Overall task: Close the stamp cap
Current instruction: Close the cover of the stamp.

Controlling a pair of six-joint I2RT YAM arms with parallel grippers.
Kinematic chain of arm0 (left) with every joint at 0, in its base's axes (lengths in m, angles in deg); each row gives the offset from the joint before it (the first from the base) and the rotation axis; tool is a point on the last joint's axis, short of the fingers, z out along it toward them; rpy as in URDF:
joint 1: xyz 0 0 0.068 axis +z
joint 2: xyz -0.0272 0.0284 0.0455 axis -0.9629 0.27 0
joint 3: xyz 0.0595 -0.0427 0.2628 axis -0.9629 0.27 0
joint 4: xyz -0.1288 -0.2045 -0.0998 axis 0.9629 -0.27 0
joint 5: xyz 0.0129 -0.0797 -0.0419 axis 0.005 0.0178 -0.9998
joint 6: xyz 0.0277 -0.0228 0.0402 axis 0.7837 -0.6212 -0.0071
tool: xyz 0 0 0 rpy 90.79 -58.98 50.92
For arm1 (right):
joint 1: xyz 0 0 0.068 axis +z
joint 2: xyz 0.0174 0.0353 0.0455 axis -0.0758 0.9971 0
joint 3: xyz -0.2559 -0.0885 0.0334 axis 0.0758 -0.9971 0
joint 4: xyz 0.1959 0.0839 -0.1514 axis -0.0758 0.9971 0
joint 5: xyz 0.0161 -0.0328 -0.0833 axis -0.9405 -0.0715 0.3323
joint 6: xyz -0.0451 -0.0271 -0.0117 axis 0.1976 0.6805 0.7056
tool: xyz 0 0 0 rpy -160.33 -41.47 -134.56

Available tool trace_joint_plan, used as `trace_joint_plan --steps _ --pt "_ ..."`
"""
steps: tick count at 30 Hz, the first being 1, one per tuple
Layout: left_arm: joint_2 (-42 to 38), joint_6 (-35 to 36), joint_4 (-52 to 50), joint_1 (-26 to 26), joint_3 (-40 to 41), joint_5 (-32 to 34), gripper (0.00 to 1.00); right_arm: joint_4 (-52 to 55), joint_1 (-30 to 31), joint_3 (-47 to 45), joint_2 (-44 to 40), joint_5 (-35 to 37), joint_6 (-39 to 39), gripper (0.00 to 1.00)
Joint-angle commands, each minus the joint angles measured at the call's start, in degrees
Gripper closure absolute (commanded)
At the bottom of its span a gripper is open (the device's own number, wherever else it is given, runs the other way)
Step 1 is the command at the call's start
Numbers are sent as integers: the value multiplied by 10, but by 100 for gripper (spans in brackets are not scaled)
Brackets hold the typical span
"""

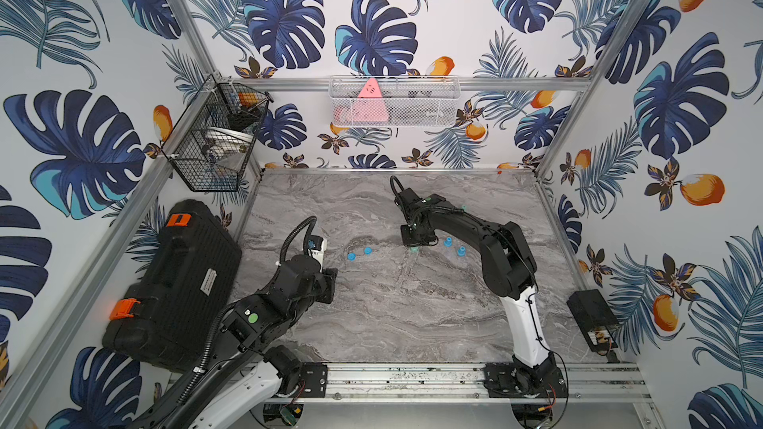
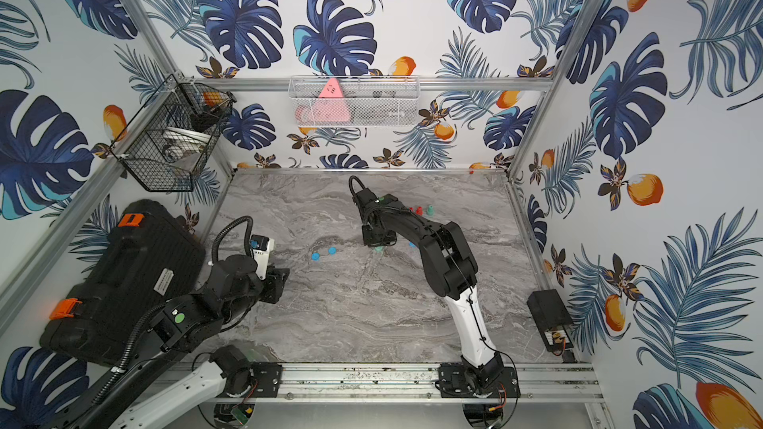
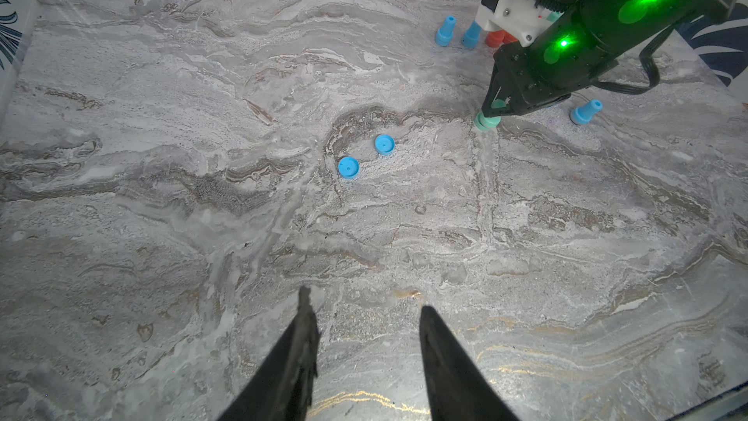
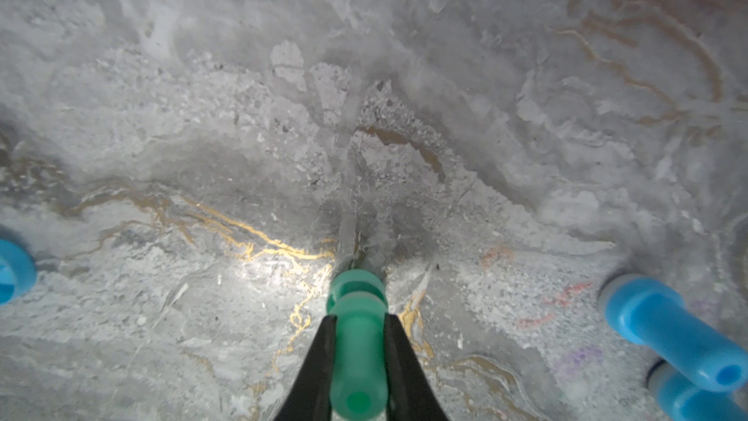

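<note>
Right claw [image 1: 414, 244] is seen in both top views low over the middle of the counter [image 1: 392, 323], with two blue caps [image 1: 351, 257] lying near it. From the left wrist, the left claw [image 3: 364, 309] is shown released and empty, well apart from those caps. From the right wrist, the green stamp [image 4: 357, 358] is seen clenched between the jaws, its wide end set on the counter.

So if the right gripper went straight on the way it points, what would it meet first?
The marble tabletop, most likely: the right gripper points down with jaws shut on the green stamp, whose lower end looks at or near the surface.
</note>
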Motion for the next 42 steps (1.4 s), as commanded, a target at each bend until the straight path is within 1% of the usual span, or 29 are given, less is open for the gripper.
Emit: trace_joint_plan --steps 1,15,33,37,42 --pt "-1 3 0 1 -1 1 54 -1 1 3 5 3 1 82" --pt "-2 3 0 1 -1 2 54 3 1 15 21 9 3 83" --pt "-5 4 0 1 -1 2 54 -13 1 -29 24 12 -8 83" --pt "-5 4 0 1 -1 3 54 -11 0 -23 25 21 -5 83" --pt "-6 3 0 1 -2 2 54 3 -15 7 17 27 2 84"
